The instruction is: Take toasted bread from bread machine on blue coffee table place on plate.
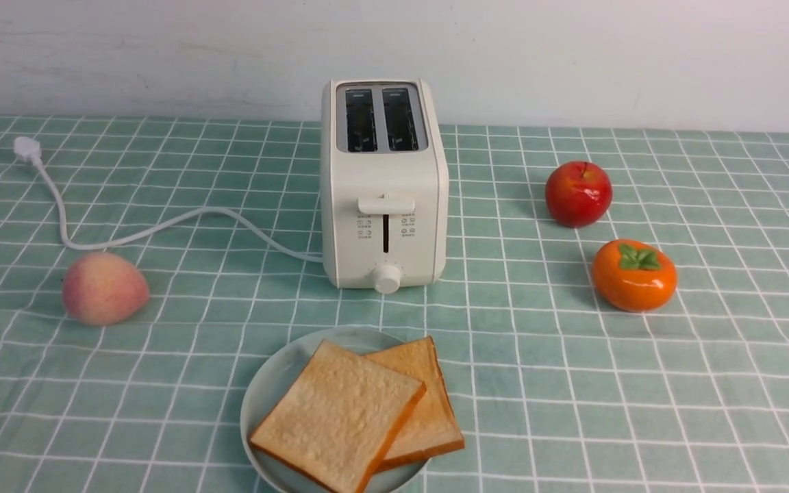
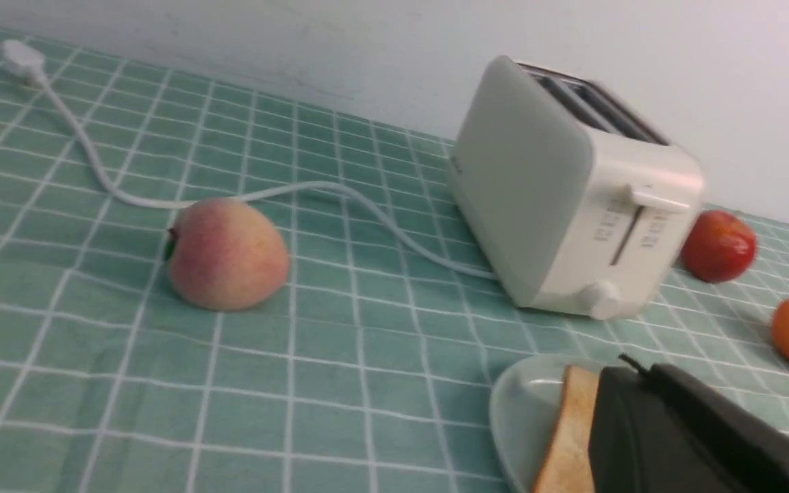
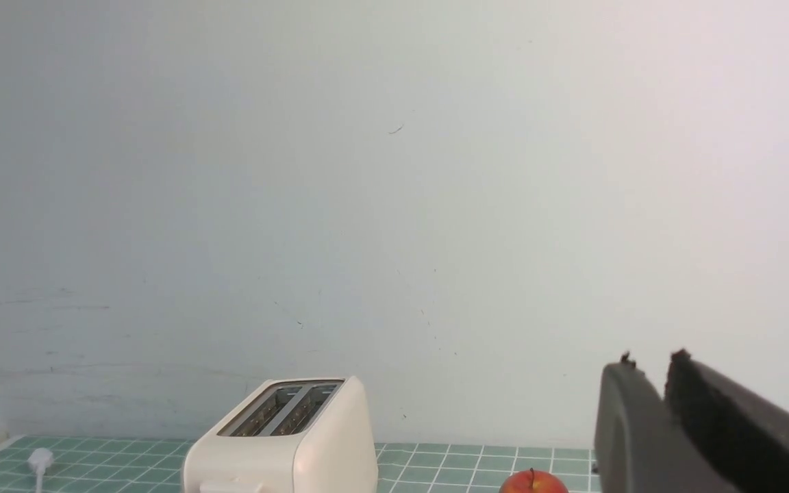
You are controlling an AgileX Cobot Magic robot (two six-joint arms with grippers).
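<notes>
The cream-white bread machine (image 1: 384,192) stands mid-table on the blue coffee table (image 1: 572,383), both slots empty and the lever up. In front of it, the plate (image 1: 278,383) holds two slices of toasted bread: one (image 1: 336,414) lies partly over the other (image 1: 429,404). Neither gripper shows in the front view. In the left wrist view my left gripper (image 2: 631,366) is shut with nothing in it, held up short of the plate (image 2: 524,404) and covering most of the toast (image 2: 569,431). My right gripper (image 3: 651,359) is raised toward the wall, a narrow gap between its tips, with nothing held.
A peach (image 1: 103,287) lies left of the toaster beside its white power cord (image 1: 161,229), which trails to a plug at the far left. A red apple (image 1: 578,194) and an orange persimmon (image 1: 634,275) sit to the right. A white wall stands behind the table.
</notes>
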